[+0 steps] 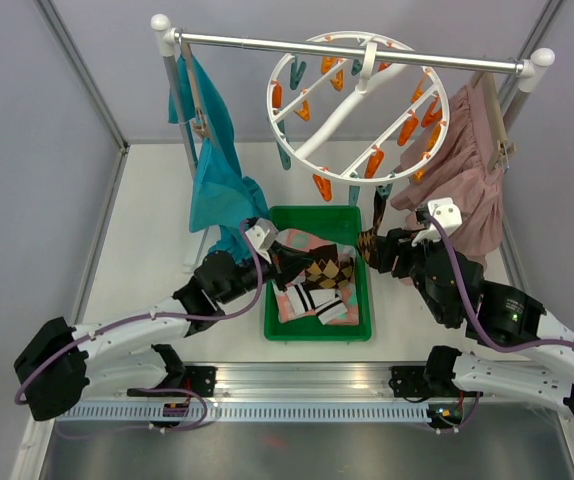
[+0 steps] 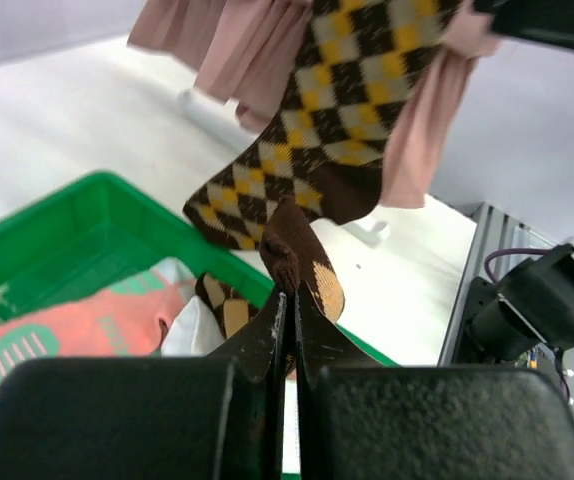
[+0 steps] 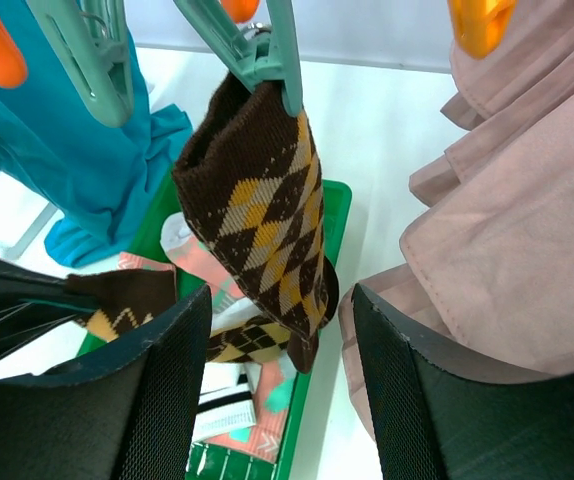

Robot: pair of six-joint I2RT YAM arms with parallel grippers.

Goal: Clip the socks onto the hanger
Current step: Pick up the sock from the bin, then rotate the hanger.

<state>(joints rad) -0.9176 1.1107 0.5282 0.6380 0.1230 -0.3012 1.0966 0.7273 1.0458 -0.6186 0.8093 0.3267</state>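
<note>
Right wrist view, hung sock: brown argyle sock [image 3: 257,220] hangs by its cuff from a teal clip [image 3: 267,50], toe downward.
Hanger: round white hanger [image 1: 271,100] hooked on the rail [image 1: 267,44], above the far end of the bin; orange and teal clips round its rim and crossbars.
Right gripper: right gripper [image 3: 279,300] stands wide, one finger [image 3: 167,400] on each side of the hung sock's lower end, a gap showing on both sides, nothing held.
Left gripper: left gripper [image 2: 287,330] is closed tight, pinching the brown end of a second argyle sock [image 2: 302,260].
Second sock, position: over the green bin [image 1: 267,300], just left of the hung sock; its other end seems to trail into the bin, but the overhead view is too crowded to be sure.
Bin contents: pink sock with mint patches [image 2: 67,340] and white sock with black stripes [image 1: 312,298], lying loose.
Surroundings: teal garment [image 1: 222,180] hangs left of the hanger, pink skirt [image 1: 467,170] to the right, just beside the hung sock.
</note>
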